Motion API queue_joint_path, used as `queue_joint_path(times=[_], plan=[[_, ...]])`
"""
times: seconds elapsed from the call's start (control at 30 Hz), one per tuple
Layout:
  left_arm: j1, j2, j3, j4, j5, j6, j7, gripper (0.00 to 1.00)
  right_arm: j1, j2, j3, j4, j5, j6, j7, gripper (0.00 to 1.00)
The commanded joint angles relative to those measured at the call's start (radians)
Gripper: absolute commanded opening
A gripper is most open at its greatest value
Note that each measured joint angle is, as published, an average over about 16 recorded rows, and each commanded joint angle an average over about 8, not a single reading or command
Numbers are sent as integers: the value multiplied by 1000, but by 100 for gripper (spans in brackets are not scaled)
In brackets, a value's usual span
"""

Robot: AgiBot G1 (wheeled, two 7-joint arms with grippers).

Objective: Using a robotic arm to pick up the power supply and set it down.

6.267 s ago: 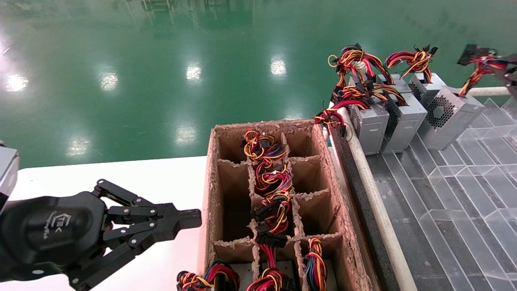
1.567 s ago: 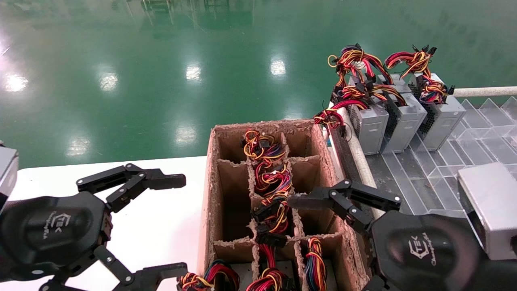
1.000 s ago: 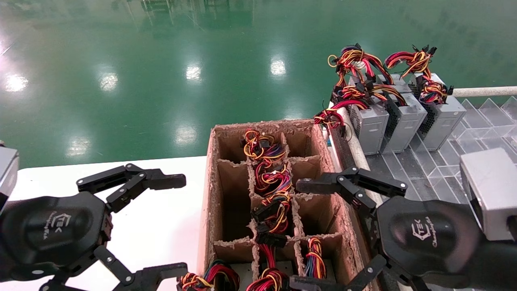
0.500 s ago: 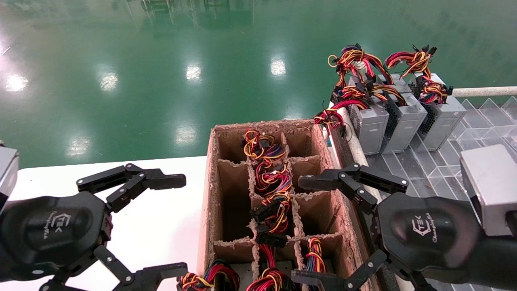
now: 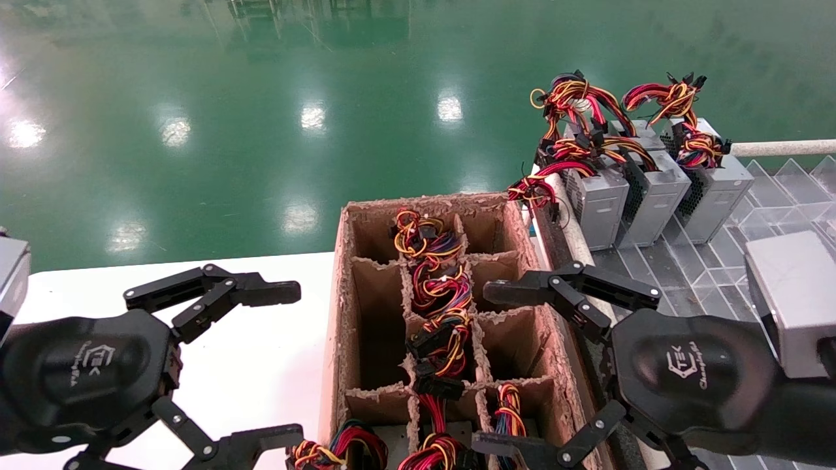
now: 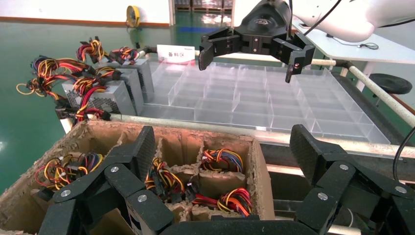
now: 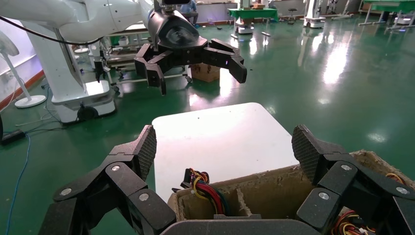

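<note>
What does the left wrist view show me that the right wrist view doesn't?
Only the left wrist view shows the clear divided tray, the power supplies standing at its end, and the right gripper, open. Only the right wrist view shows the white table and the left gripper, open over it. Both show the cardboard box with wire bundles in its cells.

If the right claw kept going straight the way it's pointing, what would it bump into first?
Probably the open left gripper: the open right gripper points left toward it over the cardboard box's near compartments. It looks high enough to pass above the box.
</note>
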Motion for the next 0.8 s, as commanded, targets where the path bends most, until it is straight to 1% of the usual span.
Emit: queue_joint_path(times=[0.03,0.8], plan=[[0,0,0,0,0,0,0,100,0,0,0,0,0,0,0,100],[0,0,0,0,0,0,0,100,1,0,0,-2,-1,0,-1,100]])
